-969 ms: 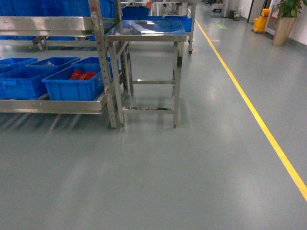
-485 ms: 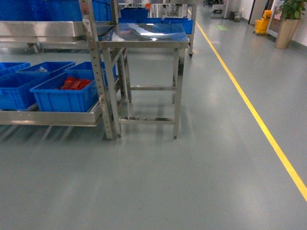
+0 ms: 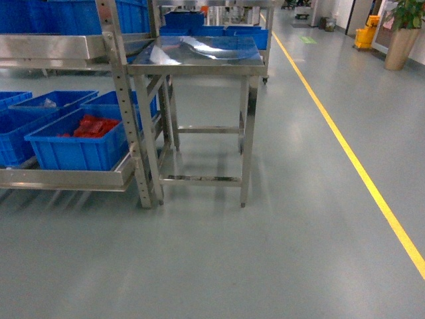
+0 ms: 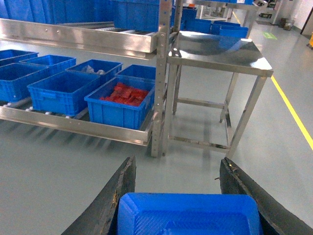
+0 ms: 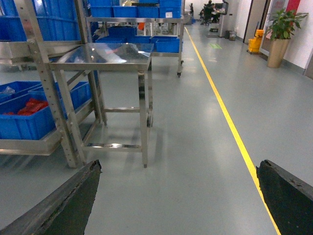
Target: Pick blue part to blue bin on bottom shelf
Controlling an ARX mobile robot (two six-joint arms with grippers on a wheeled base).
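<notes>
While the base faces the rack, the left gripper (image 4: 178, 193) has a blue part (image 4: 188, 214) sitting between its two dark fingers (image 4: 120, 196). It looks like moulded plastic with a rounded rim, tray- or lid-like. Jaws appear clamped on its sides, though the contact points fall below the frame edge, so that's a judgement.

Right gripper (image 5: 178, 196) is spread wide, nothing between the fingers, only floor (image 5: 195, 161) behind.

Handling guess: rigid, light, smooth, glossy plastic, so likely slippery under hard pads. It should tolerate a firm squeeze and doesn't look fragile. Best grip is across the straight side walls, not the rounded corners, where it could twist out.

The bottom shelf (image 3: 66, 178) sits at left in the head view, with a row of blue crates on it. Nearest the steel table (image 3: 199, 56) is a blue bin (image 3: 76, 149) holding red parts (image 3: 93, 126); more blue bins (image 4: 61, 90) run further left. Can't tell which one is meant.
</notes>
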